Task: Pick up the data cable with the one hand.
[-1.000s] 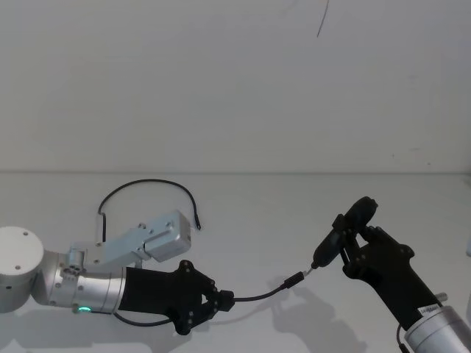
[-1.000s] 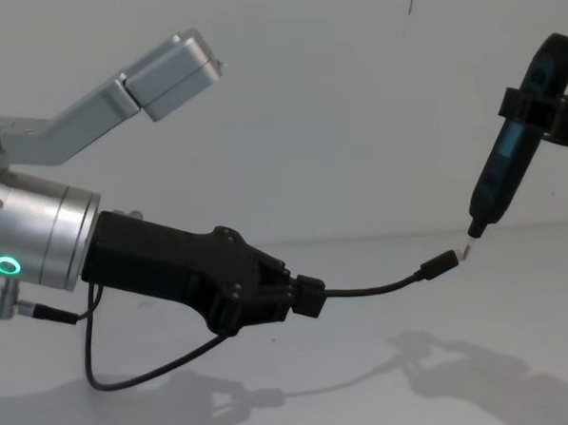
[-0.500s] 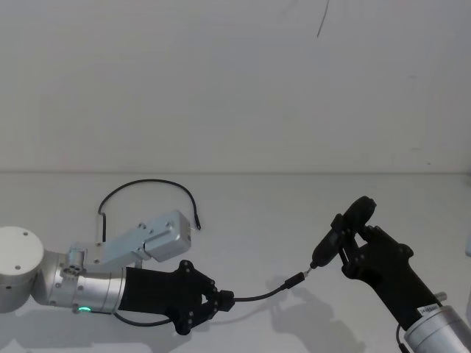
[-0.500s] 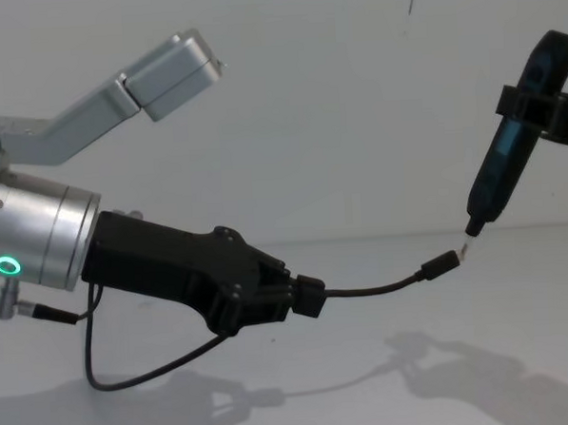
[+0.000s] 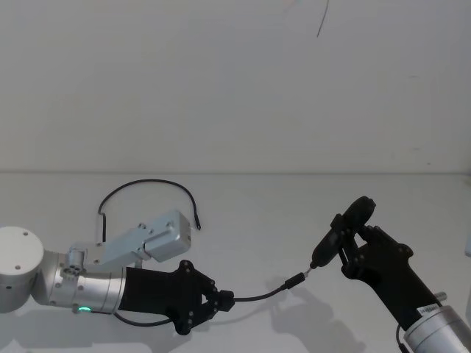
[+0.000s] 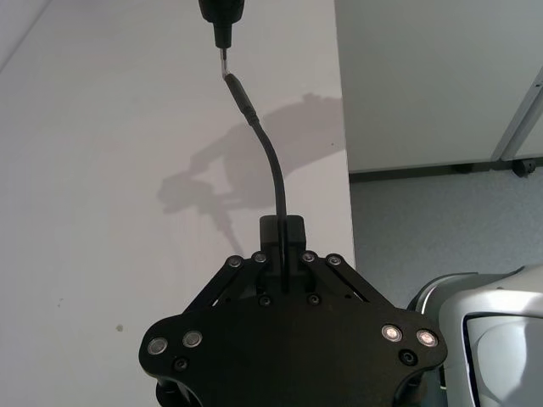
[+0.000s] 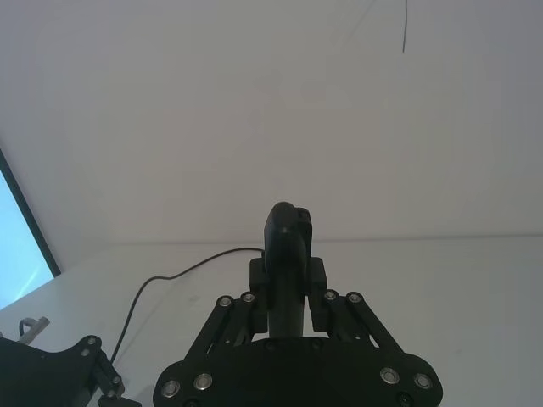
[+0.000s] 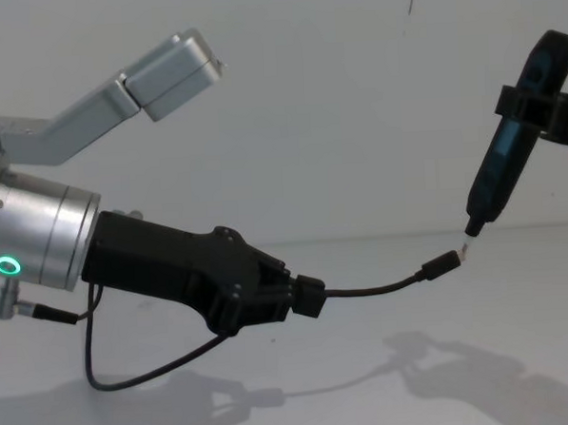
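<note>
My left gripper (image 8: 307, 297) is clenched on the data cable (image 8: 383, 285), pinching it a short way back from one plug. That free end arcs out ahead of my jaws, held above the counter (image 5: 257, 220), and its metal tip sits just at the nose of the pen-like tool (image 8: 505, 153). My right gripper (image 5: 352, 246) is closed around that tool, off to the far side of my left jaws. The rest of the cord droops behind and below my left wrist in a slack loop and runs back across the counter.

Over the last second almost nothing has shifted: both arms hold the same pose and the plug stays at the tool's tip. I judge the pickup itself done, the cable secure and lifted; whether plug and tool touch, I cannot tell.
</note>
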Controlling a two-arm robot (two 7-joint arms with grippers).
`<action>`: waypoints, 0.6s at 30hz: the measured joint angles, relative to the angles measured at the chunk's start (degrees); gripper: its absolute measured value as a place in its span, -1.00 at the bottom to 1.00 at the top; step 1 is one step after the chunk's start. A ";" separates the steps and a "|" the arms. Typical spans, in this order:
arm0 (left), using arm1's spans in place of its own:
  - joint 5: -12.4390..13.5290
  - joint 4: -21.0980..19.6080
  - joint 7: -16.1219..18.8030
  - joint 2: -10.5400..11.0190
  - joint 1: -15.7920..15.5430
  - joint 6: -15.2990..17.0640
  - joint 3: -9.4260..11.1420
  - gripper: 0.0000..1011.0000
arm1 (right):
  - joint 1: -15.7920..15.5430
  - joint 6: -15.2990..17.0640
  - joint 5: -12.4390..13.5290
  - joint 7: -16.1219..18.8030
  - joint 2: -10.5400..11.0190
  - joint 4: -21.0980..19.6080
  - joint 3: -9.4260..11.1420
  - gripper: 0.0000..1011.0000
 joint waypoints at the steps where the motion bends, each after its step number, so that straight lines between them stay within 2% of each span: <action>1: 0.00 0.00 0.00 0.00 0.00 0.00 0.00 -0.92 | 0.00 0.00 -0.01 0.00 0.00 -0.01 0.00 -0.48; 18: 0.00 0.00 0.00 0.00 0.00 0.00 0.00 -0.92 | 0.00 0.00 -0.08 -0.01 0.04 -0.01 0.00 -0.48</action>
